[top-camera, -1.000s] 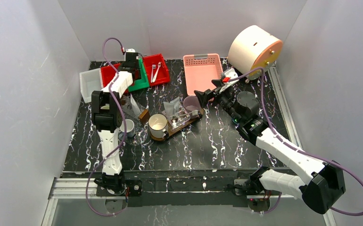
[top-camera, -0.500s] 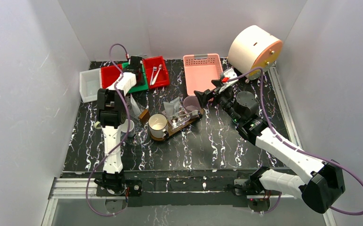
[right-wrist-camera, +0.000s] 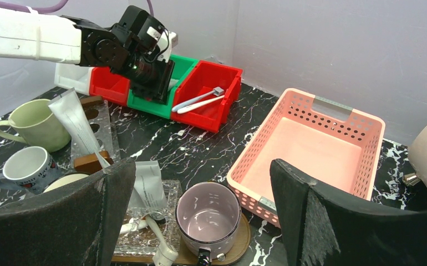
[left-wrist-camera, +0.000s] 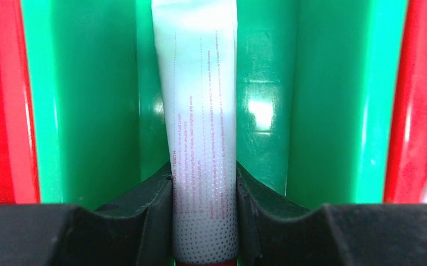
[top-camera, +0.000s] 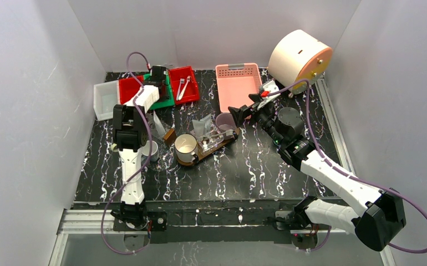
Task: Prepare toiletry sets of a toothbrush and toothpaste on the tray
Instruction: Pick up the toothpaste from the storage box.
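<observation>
My left gripper (left-wrist-camera: 204,219) pinches a white printed toothpaste tube (left-wrist-camera: 197,83) low inside the green plastic bin (left-wrist-camera: 89,100), jaws tight on both its sides. My right gripper (top-camera: 238,114) hangs spread wide, holding nothing, over the dark-brown wooden tray (right-wrist-camera: 242,235) mid-table. On the tray: mauve ceramic mug (right-wrist-camera: 208,216), cream mug (top-camera: 185,145), crumpled toothpaste tube in a clear holder. Two white toothbrushes (right-wrist-camera: 197,101) lie in the red plastic bin (right-wrist-camera: 222,83).
</observation>
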